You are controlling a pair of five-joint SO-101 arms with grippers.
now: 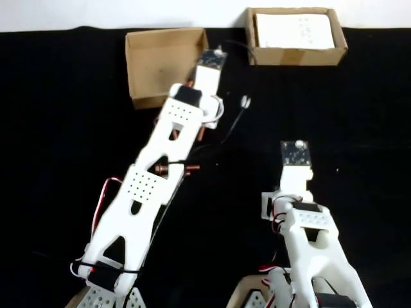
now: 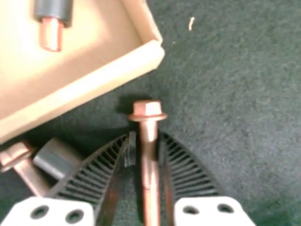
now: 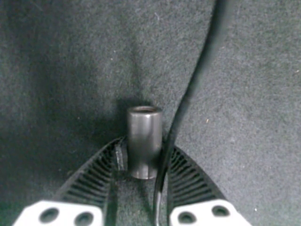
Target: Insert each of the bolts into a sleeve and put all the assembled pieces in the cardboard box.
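My left gripper (image 2: 146, 137) is closing on a copper bolt (image 2: 147, 123), whose hex head points out past the fingertips, just off the corner of the cardboard box (image 2: 94, 70). Inside the box lies a grey sleeve with a bolt in it (image 2: 51, 19). A loose bolt and a separate sleeve lie on the cloth beside the left fingers. My right gripper (image 3: 143, 147) is shut on a dark sleeve (image 3: 143, 139), its open end facing away. In the high view the left arm's gripper (image 1: 209, 63) stands at the box's (image 1: 164, 64) right wall, and the right gripper (image 1: 295, 153) is mid-table.
A black cable (image 3: 193, 89) runs along the held sleeve and between the right fingers. Copper bolts (image 1: 174, 169) lie on the black cloth under the left arm. A second box with a white sheet (image 1: 295, 35) stands at the back right. A small white piece (image 1: 244, 101) lies nearby.
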